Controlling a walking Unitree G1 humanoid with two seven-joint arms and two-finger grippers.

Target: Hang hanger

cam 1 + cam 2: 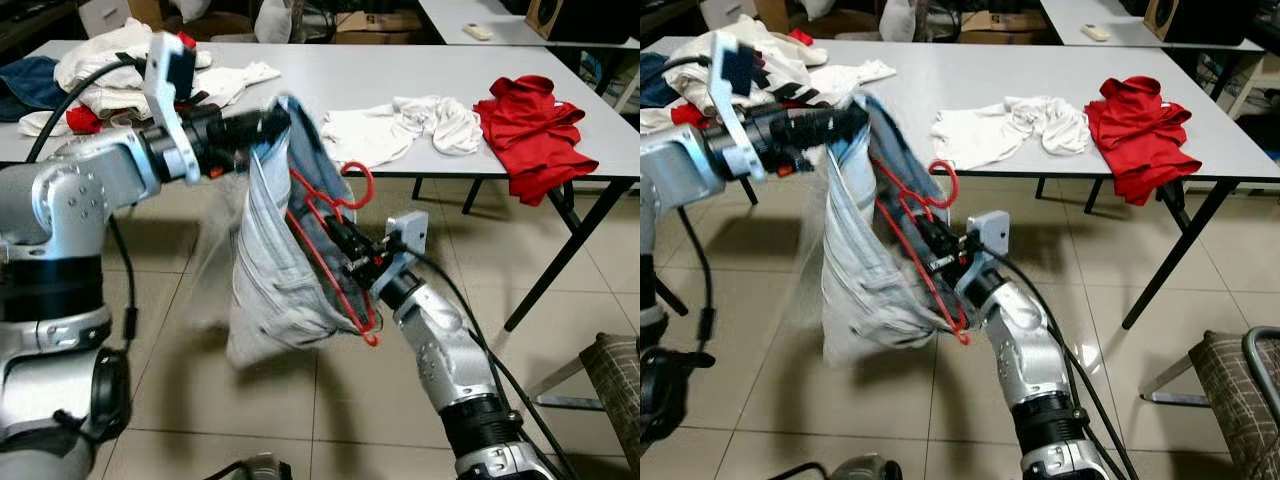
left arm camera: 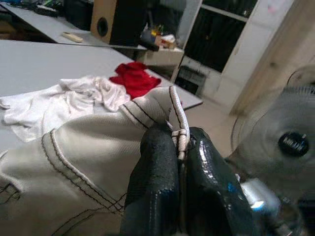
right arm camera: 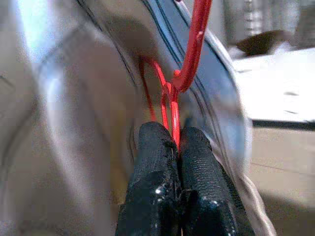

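Note:
A grey garment with dark stitching (image 1: 270, 280) hangs in the air in front of the table. My left gripper (image 1: 272, 122) is shut on its top hem, where the stitched edge (image 2: 180, 123) runs between the fingers. A red wire hanger (image 1: 330, 215) sits partly inside the garment, its hook (image 1: 360, 185) poking out toward the table. My right gripper (image 1: 345, 235) comes up from below and is shut on the hanger's wire just under the hook (image 3: 189, 59). The hanger's lower end (image 1: 372, 335) sticks out beneath the cloth.
A long grey table (image 1: 400, 75) stands behind, carrying a white shirt (image 1: 400, 130), a red garment (image 1: 535, 130) draped over its edge, and a pile of clothes (image 1: 110, 70) at the left. A chair (image 1: 615, 380) stands at the right on the tiled floor.

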